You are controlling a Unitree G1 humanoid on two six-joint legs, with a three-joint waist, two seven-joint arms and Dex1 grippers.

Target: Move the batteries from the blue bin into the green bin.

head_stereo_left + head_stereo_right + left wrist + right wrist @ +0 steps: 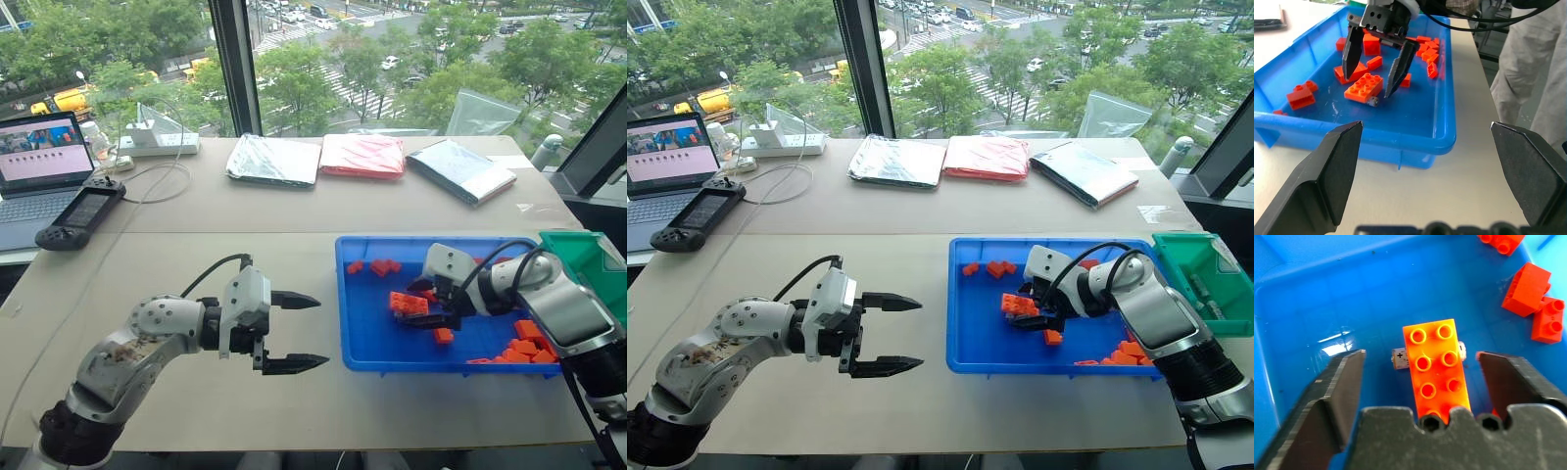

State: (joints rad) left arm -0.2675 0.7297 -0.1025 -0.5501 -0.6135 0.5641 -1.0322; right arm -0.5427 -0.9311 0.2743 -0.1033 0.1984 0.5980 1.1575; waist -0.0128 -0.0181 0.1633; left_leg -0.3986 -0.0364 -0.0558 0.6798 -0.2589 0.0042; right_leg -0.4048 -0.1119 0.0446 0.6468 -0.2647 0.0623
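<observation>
In the blue bin (1298, 293), a battery (1399, 358) lies crosswise under an orange brick (1437, 367); its long axis spans the gap between the right gripper (1420, 374) fingers, which stand wide, holding nothing; the left gripper (294, 333), also wide, hovers well apart over the table (294, 211).

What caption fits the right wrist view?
Open right gripper straddling an orange brick that lies across a battery in the blue bin.
</observation>
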